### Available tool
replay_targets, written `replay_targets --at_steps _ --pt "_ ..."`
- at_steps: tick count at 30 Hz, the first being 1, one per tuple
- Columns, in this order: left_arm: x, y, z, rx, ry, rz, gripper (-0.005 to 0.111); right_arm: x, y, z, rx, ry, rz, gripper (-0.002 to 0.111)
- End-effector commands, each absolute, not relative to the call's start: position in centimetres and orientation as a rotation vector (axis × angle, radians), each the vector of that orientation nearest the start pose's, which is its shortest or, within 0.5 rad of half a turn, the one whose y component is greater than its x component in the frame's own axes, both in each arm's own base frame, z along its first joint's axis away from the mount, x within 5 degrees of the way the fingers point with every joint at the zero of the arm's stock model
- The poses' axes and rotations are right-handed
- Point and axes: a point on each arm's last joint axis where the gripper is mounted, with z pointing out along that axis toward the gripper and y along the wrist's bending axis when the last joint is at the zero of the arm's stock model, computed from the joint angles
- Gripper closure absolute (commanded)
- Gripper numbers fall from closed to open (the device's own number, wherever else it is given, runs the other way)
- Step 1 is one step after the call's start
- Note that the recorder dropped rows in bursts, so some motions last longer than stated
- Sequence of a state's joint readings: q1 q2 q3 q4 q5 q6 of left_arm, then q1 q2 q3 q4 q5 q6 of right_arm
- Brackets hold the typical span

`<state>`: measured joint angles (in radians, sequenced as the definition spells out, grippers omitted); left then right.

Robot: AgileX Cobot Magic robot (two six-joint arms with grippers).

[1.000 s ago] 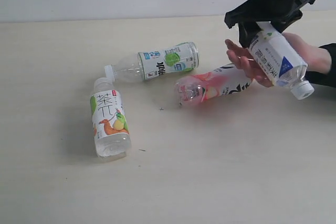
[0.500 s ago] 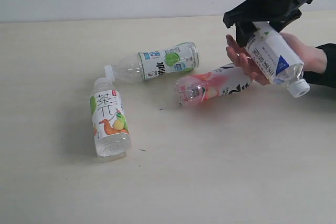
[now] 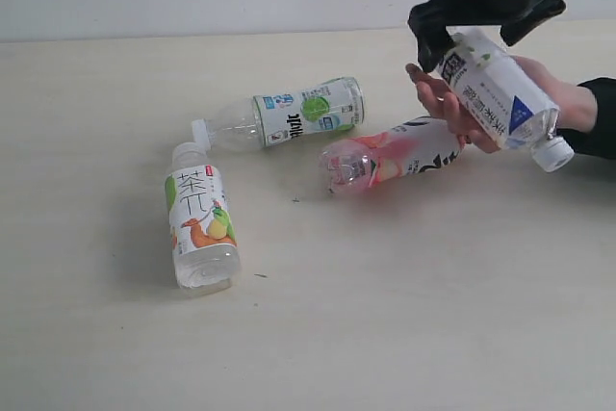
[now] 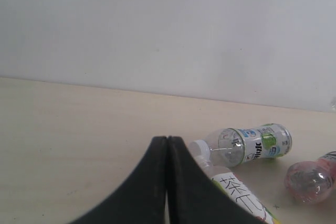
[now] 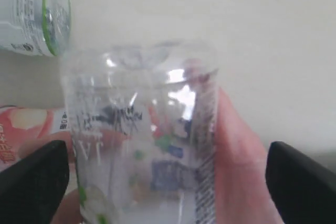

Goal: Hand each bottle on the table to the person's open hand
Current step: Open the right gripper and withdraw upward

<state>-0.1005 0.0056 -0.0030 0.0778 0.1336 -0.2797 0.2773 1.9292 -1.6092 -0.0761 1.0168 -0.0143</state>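
right gripper (image 5: 168, 182) spread wide around blue-triangle bottle (image 3: 500, 101) tilted in person's open hand (image 3: 449, 115); left gripper (image 4: 167, 148) closed.

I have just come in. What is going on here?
The robot is handing a bottle to a person. The blue-triangle bottle rests tilted on the person's hand. The right gripper sits at the bottle's bottom end with its jaws open, not gripping. Three bottles lie on the table: the lime bottle, the pink bottle and the fruit bottle. The left gripper is shut and holds nothing.
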Motion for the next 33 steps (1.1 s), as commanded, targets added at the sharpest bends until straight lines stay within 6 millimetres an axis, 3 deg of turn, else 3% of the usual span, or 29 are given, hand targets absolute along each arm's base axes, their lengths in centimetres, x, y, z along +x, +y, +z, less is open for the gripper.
replay_targets --at_steps 1,5,10,21,27,33 --pt "5.6 -0.5 20.1 -0.088 1.619 -0.226 0.107 39.4 10.3 29.2 -0.425 2.634 -0.031 0.012" --pt "5.6 -0.5 20.1 -0.088 1.619 -0.226 0.107 38.3 10.1 31.9 -0.405 2.566 -0.002 0.013" --pt "5.6 -0.5 20.1 -0.088 1.619 -0.226 0.107 36.5 9.9 34.3 -0.383 2.513 0.043 0.021" --pt "5.6 -0.5 20.1 -0.088 1.619 -0.226 0.107 31.0 8.8 37.8 -0.374 2.375 0.127 0.086" --pt "5.6 -0.5 20.1 -0.088 1.619 -0.226 0.107 27.7 8.3 36.5 -0.344 2.283 0.209 0.107" --pt "5.6 -0.5 20.1 -0.088 1.619 -0.226 0.107 23.8 8.1 32.4 -0.349 2.192 0.342 0.108"
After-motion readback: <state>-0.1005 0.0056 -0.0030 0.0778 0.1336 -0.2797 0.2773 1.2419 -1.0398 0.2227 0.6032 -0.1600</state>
